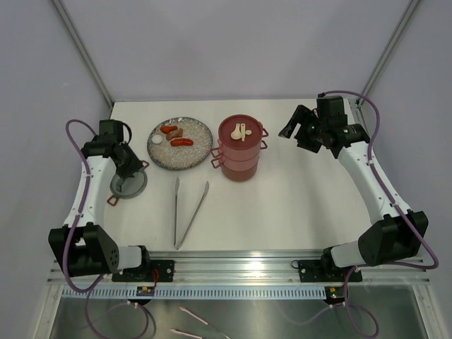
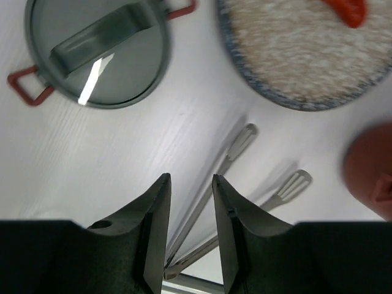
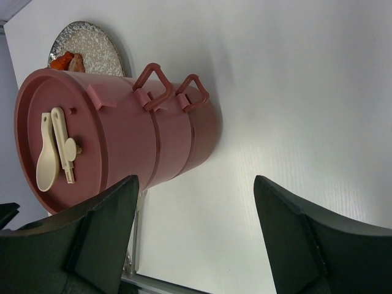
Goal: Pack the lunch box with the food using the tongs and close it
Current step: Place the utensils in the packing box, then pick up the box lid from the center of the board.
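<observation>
The lunch box (image 1: 240,152) stands as a dark-red stack right of centre, its lid on top; it also fills the left of the right wrist view (image 3: 141,141). One separate tier (image 1: 128,183) with a steel inside and red loop handles lies at the left (image 2: 98,49). The food (image 1: 181,142), red and brown pieces, lies on a grey speckled plate (image 1: 166,164). The tongs (image 1: 187,212) lie flat in a V on the table (image 2: 236,150). My left gripper (image 1: 134,169) hangs over the separate tier, open and holding nothing (image 2: 188,179). My right gripper (image 1: 293,131) is wide open, to the right of the stack (image 3: 195,179).
A cream spoon and fork (image 1: 242,131) sit on the stack's lid. A small white disc (image 1: 156,140) lies on the plate's left side. Grey walls enclose the table on the left, back and right. An aluminium rail (image 1: 240,268) runs along the near edge.
</observation>
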`<state>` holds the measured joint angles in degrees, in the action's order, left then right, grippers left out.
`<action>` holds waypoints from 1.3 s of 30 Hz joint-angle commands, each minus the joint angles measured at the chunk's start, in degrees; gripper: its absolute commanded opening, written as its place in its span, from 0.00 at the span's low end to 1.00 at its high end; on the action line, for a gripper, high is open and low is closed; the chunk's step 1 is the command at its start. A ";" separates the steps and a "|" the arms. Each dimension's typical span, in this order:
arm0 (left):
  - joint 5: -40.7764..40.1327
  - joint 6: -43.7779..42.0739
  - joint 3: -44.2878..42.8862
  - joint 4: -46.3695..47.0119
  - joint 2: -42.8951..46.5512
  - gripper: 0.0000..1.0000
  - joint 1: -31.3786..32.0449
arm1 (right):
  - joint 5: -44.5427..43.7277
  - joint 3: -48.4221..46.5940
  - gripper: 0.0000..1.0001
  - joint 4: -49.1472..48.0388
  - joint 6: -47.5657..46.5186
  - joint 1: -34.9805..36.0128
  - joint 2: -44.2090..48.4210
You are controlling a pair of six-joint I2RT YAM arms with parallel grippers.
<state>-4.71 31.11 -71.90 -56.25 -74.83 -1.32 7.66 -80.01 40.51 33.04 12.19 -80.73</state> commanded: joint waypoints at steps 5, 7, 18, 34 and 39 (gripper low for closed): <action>0.77 1.41 2.82 2.81 -1.98 0.37 -9.49 | 3.06 -0.50 0.83 -3.16 -0.96 -0.32 -0.22; -3.80 0.44 1.24 2.11 -5.23 0.59 -9.58 | 3.24 0.02 0.83 -3.59 -0.87 -0.32 0.13; -9.77 -10.36 -11.59 1.59 -26.15 0.99 -10.63 | 4.73 0.90 0.83 -4.56 -1.48 -0.32 0.39; 6.27 -13.19 -3.00 11.24 -28.01 0.94 -13.97 | 6.92 0.82 0.83 -5.62 -1.75 -0.23 -0.48; 12.52 -11.17 0.70 11.68 -25.11 0.85 -13.71 | 7.63 0.91 0.83 -5.97 -1.31 -0.23 -0.92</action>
<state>1.76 18.81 -72.66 -46.50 -104.57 -15.22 13.67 -77.95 37.01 32.38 12.10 -81.52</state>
